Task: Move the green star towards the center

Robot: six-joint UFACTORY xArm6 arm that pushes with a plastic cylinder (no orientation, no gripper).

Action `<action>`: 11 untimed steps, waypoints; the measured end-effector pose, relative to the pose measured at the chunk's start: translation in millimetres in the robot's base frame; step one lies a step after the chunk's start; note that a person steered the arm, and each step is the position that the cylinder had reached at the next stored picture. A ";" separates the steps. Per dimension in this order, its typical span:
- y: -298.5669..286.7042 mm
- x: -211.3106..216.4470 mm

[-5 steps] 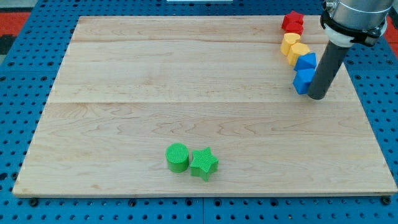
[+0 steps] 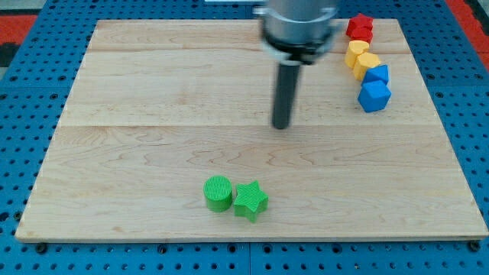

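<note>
1. Pale wooden table (image 2: 137, 92) fills the single camera view, set on a blue pegboard base (image 2: 23, 153); its grain runs across from the view's left to the view's right.

2. Camera view, the arm: it has no fingers to spread or press together, only a straight dark rod. My tip (image 2: 282, 126) rests on bare wood close to the table's centre, slightly toward 2 o'clock of it, touching no block.

3. Camera view, the task's thing: the green star (image 2: 250, 201) lies near the table's bottom edge, at about 6 o'clock from the centre. A green cylinder (image 2: 218, 192) sits at its 9 o'clock side, touching or nearly so. From my tip, the star is at roughly 7 o'clock, well apart.

4. Camera view, the rest: two red blocks (image 2: 360, 27), two yellow blocks (image 2: 362, 58) and two blue blocks (image 2: 374, 86) form a column toward 2 o'clock, near the top-right corner.

5. Progress, as I judge it: nothing of the push is done. The star is far from the centre and untouched. Left to do: bring the tip round to the star's 6 o'clock side, then push it toward 12 o'clock without dragging the cylinder along.
</note>
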State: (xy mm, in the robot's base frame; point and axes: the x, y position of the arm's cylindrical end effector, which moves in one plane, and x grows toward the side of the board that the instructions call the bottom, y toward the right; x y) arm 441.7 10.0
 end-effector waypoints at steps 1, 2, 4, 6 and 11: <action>-90.7 23.7; -153.4 70.9; -173.6 168.0; -30.9 155.7; 139.8 76.5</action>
